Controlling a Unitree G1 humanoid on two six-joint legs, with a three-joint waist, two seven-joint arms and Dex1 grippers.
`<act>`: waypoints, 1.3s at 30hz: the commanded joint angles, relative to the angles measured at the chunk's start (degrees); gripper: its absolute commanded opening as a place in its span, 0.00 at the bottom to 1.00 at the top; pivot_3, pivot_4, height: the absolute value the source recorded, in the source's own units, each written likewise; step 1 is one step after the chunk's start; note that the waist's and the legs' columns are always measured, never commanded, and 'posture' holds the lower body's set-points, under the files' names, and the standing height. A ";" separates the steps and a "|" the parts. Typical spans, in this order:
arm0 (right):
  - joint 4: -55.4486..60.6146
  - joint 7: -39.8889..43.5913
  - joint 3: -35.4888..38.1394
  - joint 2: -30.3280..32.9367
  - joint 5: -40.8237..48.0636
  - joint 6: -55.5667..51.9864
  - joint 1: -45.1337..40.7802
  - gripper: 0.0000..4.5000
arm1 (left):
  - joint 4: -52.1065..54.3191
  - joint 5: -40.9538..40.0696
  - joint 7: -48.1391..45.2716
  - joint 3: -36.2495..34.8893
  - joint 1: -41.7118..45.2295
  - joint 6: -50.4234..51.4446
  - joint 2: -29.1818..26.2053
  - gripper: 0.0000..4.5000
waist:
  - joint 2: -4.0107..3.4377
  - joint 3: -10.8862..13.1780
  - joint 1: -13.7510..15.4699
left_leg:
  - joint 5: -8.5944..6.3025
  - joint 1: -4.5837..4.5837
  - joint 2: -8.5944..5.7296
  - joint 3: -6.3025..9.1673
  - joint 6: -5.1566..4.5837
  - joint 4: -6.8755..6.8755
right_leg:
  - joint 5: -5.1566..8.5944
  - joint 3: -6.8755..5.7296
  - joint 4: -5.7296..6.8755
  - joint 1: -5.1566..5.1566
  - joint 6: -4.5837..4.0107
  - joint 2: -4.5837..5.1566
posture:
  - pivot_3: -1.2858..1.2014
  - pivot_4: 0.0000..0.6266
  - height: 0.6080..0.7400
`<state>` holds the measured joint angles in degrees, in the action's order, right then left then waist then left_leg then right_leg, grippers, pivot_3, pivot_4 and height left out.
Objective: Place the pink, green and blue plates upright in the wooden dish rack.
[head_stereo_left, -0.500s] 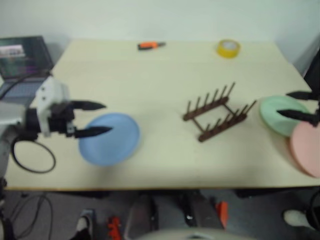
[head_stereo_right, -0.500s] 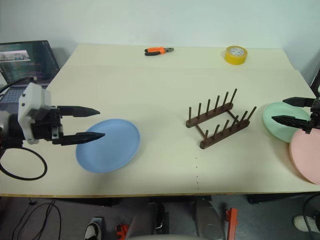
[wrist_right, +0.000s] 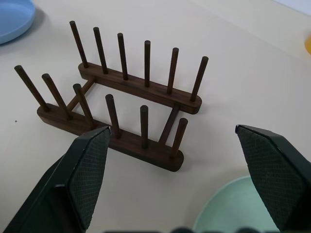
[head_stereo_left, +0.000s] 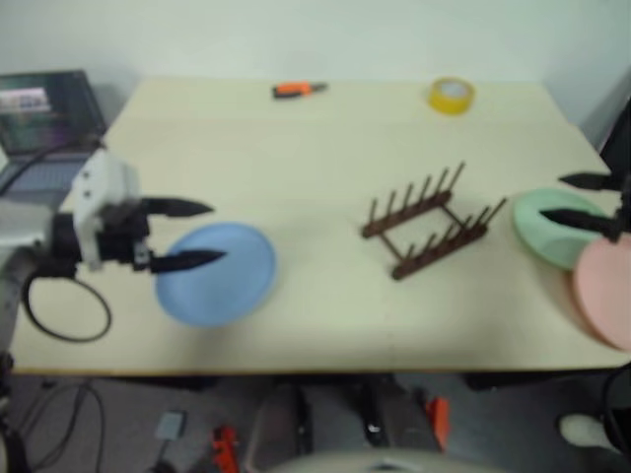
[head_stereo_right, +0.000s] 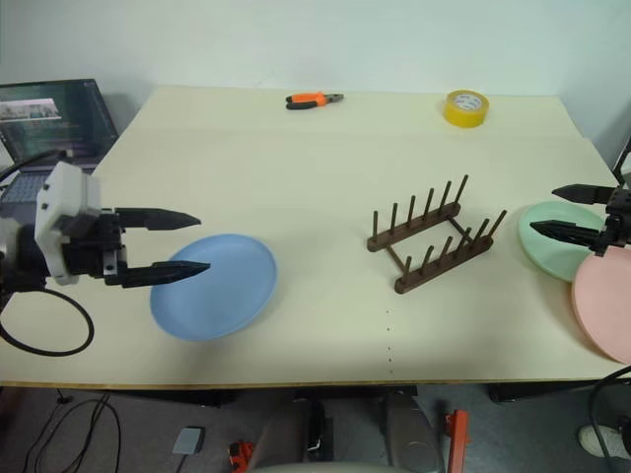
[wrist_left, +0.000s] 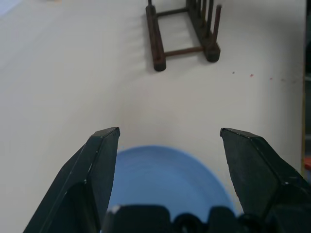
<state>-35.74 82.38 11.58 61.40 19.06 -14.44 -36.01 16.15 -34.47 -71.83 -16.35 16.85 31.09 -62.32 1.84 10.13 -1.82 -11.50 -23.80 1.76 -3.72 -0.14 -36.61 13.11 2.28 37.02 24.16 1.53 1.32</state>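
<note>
The blue plate (head_stereo_right: 215,286) lies flat at the table's front left. My left gripper (head_stereo_right: 202,242) hovers open over its left part; between the fingers the left wrist view shows the blue plate (wrist_left: 170,179) and, farther off, the wooden dish rack (wrist_left: 182,29). The dark rack (head_stereo_right: 431,236) stands empty right of centre. At the right edge the green plate (head_stereo_right: 557,241) lies flat, with the pink plate (head_stereo_right: 603,305) lying in front of it. My right gripper (head_stereo_right: 544,210) is open above the green plate's left side, pointing at the rack (wrist_right: 121,107).
Orange pliers (head_stereo_right: 314,100) and a yellow tape roll (head_stereo_right: 463,107) lie along the table's far edge. A laptop (head_stereo_right: 49,113) sits beyond the left edge, and a black cable loop (head_stereo_right: 39,325) hangs near my left arm.
The right gripper has crept slightly toward the rack. The left gripper has also moved slightly; all the plates stay where they were.
</note>
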 commanded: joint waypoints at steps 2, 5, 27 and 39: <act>1.74 0.08 1.96 1.43 0.89 0.74 -0.04 1.00 | 4.47 -2.15 1.50 3.20 3.59 0.53 1.95 0.81 | 0.00 0.00 0.02 | 0.00 0.01 0.00 -0.01 0.00 0.00 | 0.00 0.01 0.01 -0.01 0.00 -0.01 | 0.52 0.24 1.00; 3.69 -1.18 3.79 1.66 1.78 -0.43 2.50 1.00 | 5.75 -1.14 4.00 8.05 5.93 1.86 4.70 0.81 | 0.00 0.00 0.07 | 0.00 0.02 0.00 0.03 0.00 -0.03 | -0.01 -0.01 0.03 -0.05 0.01 -0.04 | 0.52 0.24 1.00; 18.40 -4.67 9.78 2.44 6.37 -6.75 12.82 1.00 | 4.75 19.39 30.41 39.42 18.32 15.69 31.25 0.81 | -0.02 -0.01 0.07 | 0.01 0.00 -0.10 0.18 -0.02 -0.32 | -0.18 0.11 0.04 -0.21 0.31 -0.17 | 0.52 0.24 1.00; 22.57 -6.38 12.75 2.91 8.05 -8.61 17.44 1.00 | -1.25 24.53 34.63 45.95 22.23 21.05 41.82 1.00 | -0.05 -0.04 0.05 | 0.01 -0.02 -0.13 0.25 -0.02 -0.33 | -0.19 0.10 0.04 -0.23 0.33 -0.18 | 0.52 0.24 1.00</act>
<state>-14.95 76.20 21.66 62.73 25.93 -22.83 -18.62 13.84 -10.61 -37.25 29.25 37.59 51.47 -21.07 1.78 10.10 -1.77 -11.49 -23.82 1.63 -3.44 -0.16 -36.94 12.93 2.36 37.06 23.93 1.86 1.14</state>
